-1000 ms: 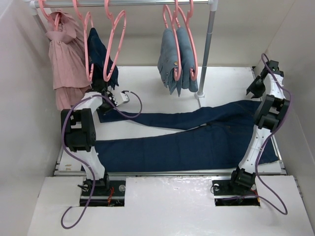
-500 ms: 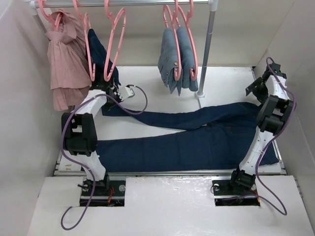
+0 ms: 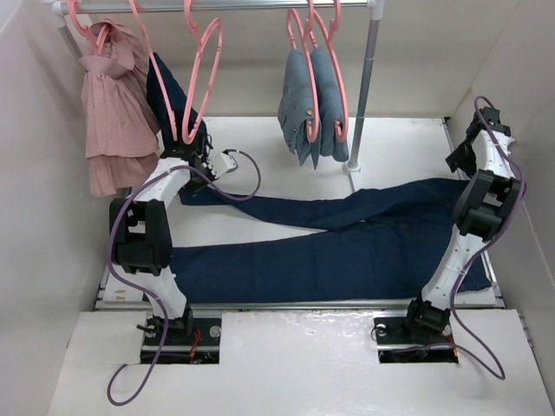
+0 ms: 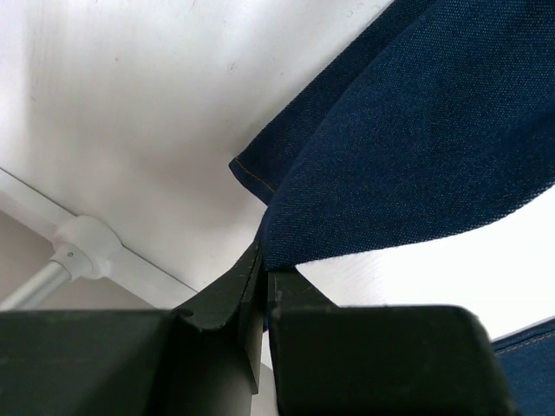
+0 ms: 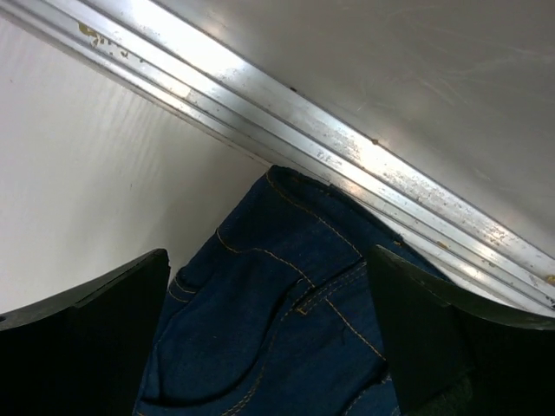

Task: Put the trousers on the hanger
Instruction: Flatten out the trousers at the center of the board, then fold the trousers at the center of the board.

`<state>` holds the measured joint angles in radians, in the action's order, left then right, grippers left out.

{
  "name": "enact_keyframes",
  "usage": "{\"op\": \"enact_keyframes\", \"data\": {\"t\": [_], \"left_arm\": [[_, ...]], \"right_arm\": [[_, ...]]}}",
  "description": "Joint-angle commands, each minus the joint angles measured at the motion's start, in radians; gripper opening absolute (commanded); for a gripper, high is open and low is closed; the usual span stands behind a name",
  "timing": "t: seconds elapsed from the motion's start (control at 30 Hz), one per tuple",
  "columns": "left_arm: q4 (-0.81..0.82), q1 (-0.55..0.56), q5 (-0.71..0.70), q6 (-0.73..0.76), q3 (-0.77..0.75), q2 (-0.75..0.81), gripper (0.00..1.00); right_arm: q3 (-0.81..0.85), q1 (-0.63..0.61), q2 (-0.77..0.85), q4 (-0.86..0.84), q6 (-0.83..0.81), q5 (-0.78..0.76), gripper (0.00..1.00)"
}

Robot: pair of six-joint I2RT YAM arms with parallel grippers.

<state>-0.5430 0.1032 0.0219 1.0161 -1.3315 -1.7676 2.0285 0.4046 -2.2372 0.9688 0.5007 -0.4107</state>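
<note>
Two arms: one at each end of the trousers [image 3: 347, 251], dark navy denim with orange stitching, spread flat across the white table [image 3: 408, 143].
Far left: frilly pink blouse [image 3: 117, 104] on the rail [image 3: 251, 4], another dark navy garment [image 3: 165, 87] right next to it.
Left gripper [image 4: 263, 264]: pinched tight on a leg hem, with the cloth lifted off the table.
Hanger [image 3: 208, 76]: thin pink plastic loop with a curved hook, hanging just above that gripper.
Middle: paler jeans [image 3: 312, 104] draped on pink hangers, metal post [image 3: 364, 87] beside them.
Right gripper [image 5: 269, 260]: fingers spread wide, hovering over the waistband corner by the aluminium edge strip [image 5: 347, 147].
</note>
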Motion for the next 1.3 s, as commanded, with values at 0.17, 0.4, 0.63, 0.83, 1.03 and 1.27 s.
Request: {"op": "enact_keyframes", "data": {"t": [0.17,0.4,0.63,0.83,1.03,1.27], "left_arm": [[-0.034,0.016,-0.011,-0.039,-0.092,-0.022,0.0],[-0.034,0.016,-0.031,-0.017,-0.101,-0.032,0.0],[0.005,0.016,-0.095,-0.057,-0.132,-0.032,0.0],[-0.072,0.016,-0.286,-0.166,-0.297,-0.059,0.0],[-0.146,0.016,-0.295,-0.217,-0.237,0.148,0.0],[-0.117,0.05,-0.37,-0.186,0.126,0.471,0.0]], "right_arm": [[0.12,0.01,-0.175,0.094,-0.007,0.087,1.0],[0.193,-0.001,-0.259,0.114,-0.021,0.133,0.76],[0.052,-0.01,-0.124,0.034,-0.05,0.135,0.0],[-0.106,-0.01,0.163,-0.083,-0.073,0.113,0.0],[-0.531,0.036,0.648,-0.356,0.01,-0.043,0.0],[-0.862,0.164,0.876,-0.423,0.125,-0.045,0.0]]}}
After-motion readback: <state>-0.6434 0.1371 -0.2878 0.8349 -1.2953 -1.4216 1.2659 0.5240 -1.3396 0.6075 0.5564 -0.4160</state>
